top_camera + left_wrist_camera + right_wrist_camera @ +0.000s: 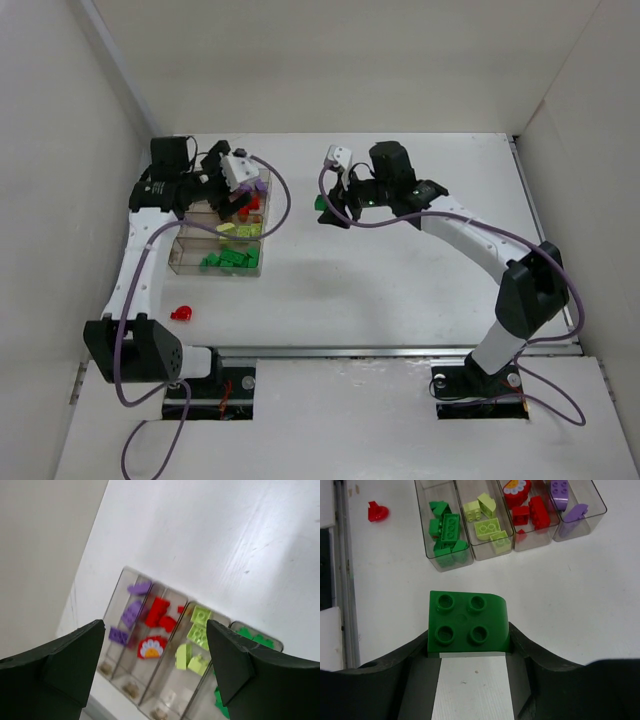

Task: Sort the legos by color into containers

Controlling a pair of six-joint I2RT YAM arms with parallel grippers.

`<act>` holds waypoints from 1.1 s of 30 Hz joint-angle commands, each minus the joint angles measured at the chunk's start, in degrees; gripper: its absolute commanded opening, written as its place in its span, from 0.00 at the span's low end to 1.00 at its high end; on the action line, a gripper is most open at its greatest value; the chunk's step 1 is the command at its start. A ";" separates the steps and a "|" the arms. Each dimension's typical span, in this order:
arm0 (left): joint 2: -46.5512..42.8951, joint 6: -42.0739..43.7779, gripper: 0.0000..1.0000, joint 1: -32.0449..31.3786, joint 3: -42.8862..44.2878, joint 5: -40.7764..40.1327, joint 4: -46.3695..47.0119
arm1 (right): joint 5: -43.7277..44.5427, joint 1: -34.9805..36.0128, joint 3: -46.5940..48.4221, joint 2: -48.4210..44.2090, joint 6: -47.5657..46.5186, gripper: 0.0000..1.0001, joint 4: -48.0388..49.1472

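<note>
The clear four-row container (182,262) stands at the left, holding purple (132,614), red (158,611), yellow-green (199,625) and dark green legos (450,527), one colour per row. My left gripper (238,205) hovers over it, open and holding nothing (155,655); a red piece with a white and orange flower (151,647) lies in the red row right below. My right gripper (328,208) is shut on a dark green four-stud lego (467,625), above the table to the right of the container (492,555). One loose red lego (181,313) lies on the table near the container.
White walls close in the table on the left, back and right. A metal rail (400,350) runs along the near edge in front of the arm bases. The loose red lego (377,511) lies close to that rail side.
</note>
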 commanded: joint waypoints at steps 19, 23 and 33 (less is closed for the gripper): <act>-10.33 32.22 0.50 -25.83 -9.01 7.02 12.79 | -7.51 1.40 -2.57 -8.10 2.08 0.00 1.67; -12.97 31.16 0.48 -29.17 -13.70 5.70 19.33 | -7.51 1.93 -2.57 -9.15 2.61 0.00 1.67; -12.98 27.21 0.46 -32.43 -14.24 2.71 23.28 | -7.60 2.54 -2.57 -9.15 2.61 0.00 1.67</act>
